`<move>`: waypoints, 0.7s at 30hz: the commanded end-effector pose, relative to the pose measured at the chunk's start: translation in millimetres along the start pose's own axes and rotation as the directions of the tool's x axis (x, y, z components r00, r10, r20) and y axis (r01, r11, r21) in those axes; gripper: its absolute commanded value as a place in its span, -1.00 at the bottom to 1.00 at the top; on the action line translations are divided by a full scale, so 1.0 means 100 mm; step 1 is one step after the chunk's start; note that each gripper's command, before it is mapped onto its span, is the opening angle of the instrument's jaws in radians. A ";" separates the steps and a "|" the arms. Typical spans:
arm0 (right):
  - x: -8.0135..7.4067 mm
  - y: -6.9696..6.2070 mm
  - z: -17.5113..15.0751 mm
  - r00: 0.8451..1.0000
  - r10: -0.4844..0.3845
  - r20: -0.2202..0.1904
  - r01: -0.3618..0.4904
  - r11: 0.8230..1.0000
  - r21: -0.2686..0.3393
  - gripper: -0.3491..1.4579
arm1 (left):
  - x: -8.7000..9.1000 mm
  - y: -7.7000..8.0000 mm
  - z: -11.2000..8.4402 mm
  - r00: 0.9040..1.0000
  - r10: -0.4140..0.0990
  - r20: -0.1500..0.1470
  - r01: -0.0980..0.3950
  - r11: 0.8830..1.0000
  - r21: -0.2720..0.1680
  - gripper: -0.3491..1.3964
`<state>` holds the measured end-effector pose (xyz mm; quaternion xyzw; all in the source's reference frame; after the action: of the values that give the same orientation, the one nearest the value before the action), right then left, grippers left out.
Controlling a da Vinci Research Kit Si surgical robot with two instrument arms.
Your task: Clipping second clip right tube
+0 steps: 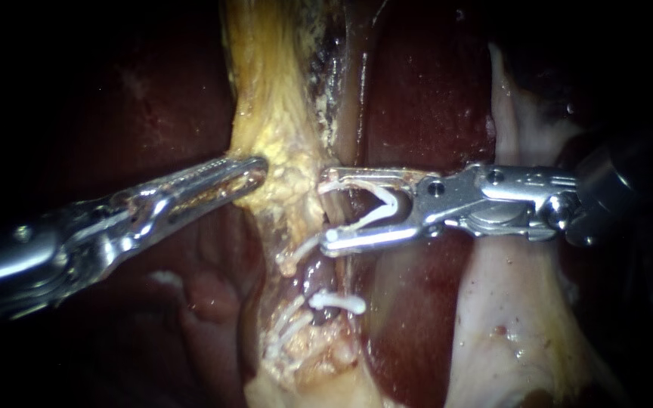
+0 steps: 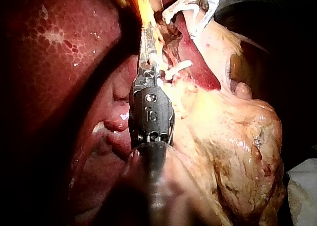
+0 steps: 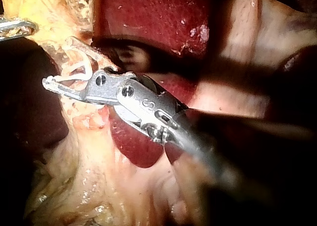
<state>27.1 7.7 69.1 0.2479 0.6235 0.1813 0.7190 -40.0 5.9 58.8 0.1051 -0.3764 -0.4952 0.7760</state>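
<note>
**White clip held wide at the strand's edge**
The white clip (image 1: 387,205) sits in the right instrument's (image 1: 326,211) end effector, gripped from both sides, its arms spread at the strand's edge above a seated clip (image 1: 338,302). The left instrument's (image 1: 257,172) end effector is clamped on yellow fatty tissue (image 1: 281,136) beside the liver (image 1: 425,98).

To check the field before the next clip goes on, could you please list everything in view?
liver: one, dark red, on both sides of the middle strand.
yellow tissue: one strand, yellow, running down the middle.
pale tissue: one fold, whitish pink, behind the right instrument.
closed clip: at least one, white, on the strand below the right instrument's jaws; the thin white strips beside it are too unclear to count.
open clip: one, white, in the right instrument's jaws.
left instrument: one, silver, jaws shut on the yellow tissue.
right instrument: one, silver, jaws apart, holding the open clip at the strand's edge.
</note>
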 end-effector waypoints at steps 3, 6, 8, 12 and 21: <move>0.000 -0.002 -0.001 1.000 -0.001 0.000 0.001 1.000 0.004 0.05 | 0.000 0.000 0.000 1.000 0.000 0.000 0.000 1.000 0.001 -1.00; -0.006 -0.006 -0.003 0.998 0.059 -0.001 -0.059 0.998 0.020 0.05 | -0.004 0.002 -0.005 1.000 -0.001 -0.003 0.001 1.000 0.004 -1.00; -0.016 -0.011 -0.004 0.995 0.097 0.036 -0.098 0.995 0.029 0.04 | -0.011 0.004 -0.013 1.000 -0.003 -0.006 0.003 1.000 0.008 -1.00; -0.042 -0.017 -0.004 0.976 0.194 0.098 -0.198 0.980 0.031 0.02 | -0.030 0.007 -0.034 1.000 -0.012 0.008 0.012 1.000 -0.006 -1.00; -0.088 -0.009 0.002 0.936 0.304 0.179 -0.309 0.951 0.000 -0.01 | -0.063 -0.005 -0.077 0.998 -0.030 0.056 0.031 1.000 -0.006 -1.00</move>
<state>25.8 1.7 76.1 0.3690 0.5082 0.2623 0.7326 -36.5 9.4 49.8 0.0947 -0.3942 -0.5104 0.7584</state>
